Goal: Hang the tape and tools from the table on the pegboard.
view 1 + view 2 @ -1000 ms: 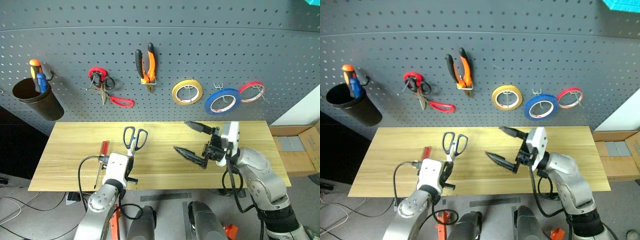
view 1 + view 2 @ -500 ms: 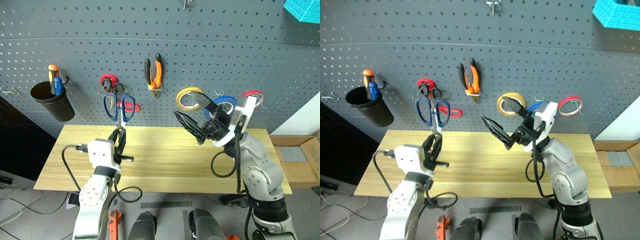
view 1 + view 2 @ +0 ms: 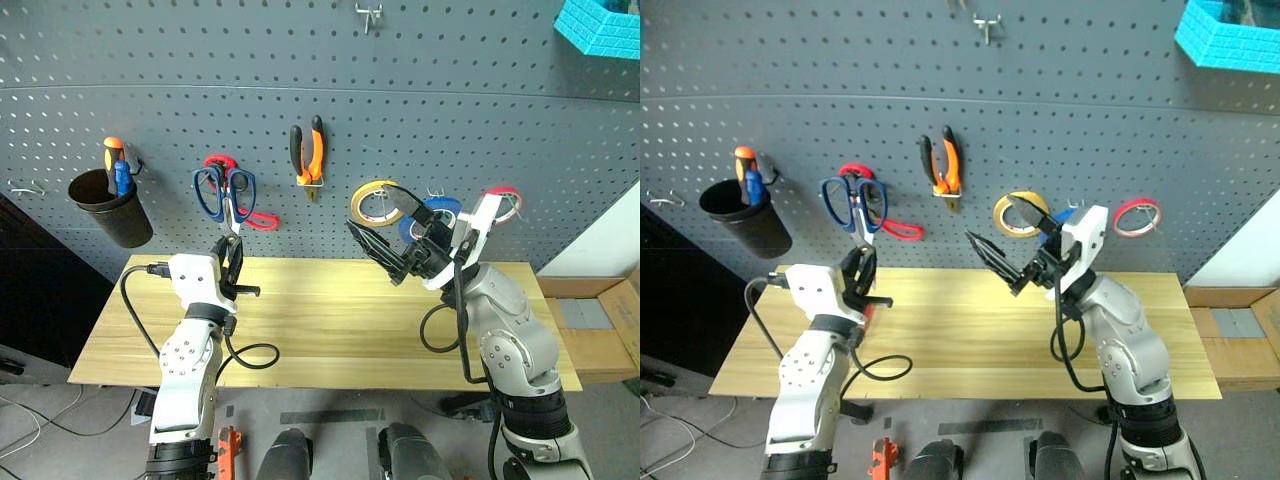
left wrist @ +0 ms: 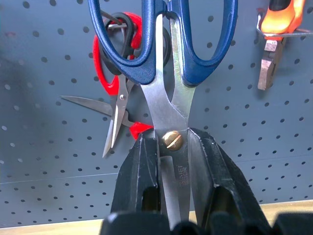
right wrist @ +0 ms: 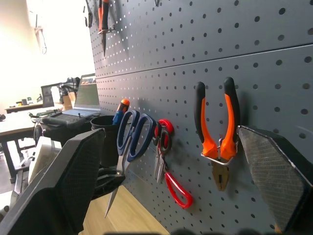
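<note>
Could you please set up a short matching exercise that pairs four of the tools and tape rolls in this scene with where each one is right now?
Things:
1. blue-handled scissors
2. pliers
3. yellow roll
4. screwdrivers

Places:
A. standing in the black cup on the pegboard
B. clamped by the blades in the left gripper, handles up
C. hanging from a hook just behind the open right gripper
D. hanging on a hook, jaws down, right of the red-handled scissors

Pairs: 1-B, 2-D, 3-C, 4-A
</note>
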Available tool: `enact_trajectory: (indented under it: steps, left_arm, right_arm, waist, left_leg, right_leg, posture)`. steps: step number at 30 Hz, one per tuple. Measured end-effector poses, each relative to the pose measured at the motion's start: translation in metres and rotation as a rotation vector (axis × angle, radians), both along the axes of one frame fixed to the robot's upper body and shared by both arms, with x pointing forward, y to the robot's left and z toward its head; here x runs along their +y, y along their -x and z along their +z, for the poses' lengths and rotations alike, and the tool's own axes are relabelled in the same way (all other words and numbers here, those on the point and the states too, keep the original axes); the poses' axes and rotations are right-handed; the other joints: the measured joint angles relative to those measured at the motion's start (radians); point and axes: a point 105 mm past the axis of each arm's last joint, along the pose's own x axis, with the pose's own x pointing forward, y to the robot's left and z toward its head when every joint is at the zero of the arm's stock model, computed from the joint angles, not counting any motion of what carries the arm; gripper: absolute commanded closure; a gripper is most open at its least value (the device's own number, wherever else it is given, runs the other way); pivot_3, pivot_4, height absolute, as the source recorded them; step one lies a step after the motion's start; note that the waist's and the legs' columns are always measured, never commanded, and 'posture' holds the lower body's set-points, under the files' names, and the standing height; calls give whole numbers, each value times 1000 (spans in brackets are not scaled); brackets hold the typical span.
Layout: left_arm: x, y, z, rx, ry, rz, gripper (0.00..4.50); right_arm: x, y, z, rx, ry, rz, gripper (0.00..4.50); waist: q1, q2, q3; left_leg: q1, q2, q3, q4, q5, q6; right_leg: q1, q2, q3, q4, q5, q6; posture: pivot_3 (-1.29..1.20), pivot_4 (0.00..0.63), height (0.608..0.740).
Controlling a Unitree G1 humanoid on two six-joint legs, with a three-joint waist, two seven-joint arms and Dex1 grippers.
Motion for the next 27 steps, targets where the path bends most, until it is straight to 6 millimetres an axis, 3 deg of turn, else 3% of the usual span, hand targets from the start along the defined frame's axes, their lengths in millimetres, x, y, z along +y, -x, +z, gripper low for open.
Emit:
enact_trajectory:
  steps: [11,19,27]
  left_arm:
    - [-22,9,9,-9,32,-43,4012]
    - [-13,20,16,-41,54,26,4012]
    - [-5,14,-1,24,71,63,4012]
  right_arm:
    - [-1,-1,-4,5,17,-20,0]
    - [-1,-1,-4,-4,21,-28,0]
    - [-1,0,-4,-4,21,-28,0]
  waist:
    - [-2,1,-17]
    - [0,1,-18]
    - [0,1,-19]
  left_leg:
    - [1,0,0,0,0,0]
    - [5,0,0,1,-1,2]
    - [7,1,0,1,-2,3]
  right_leg:
    - [1,1,1,1,0,0]
    - [5,1,1,2,0,-1]
    - [6,2,1,3,0,-1]
  posture:
    - [19,106,740]
    - [34,110,740]
    - [28,121,740]
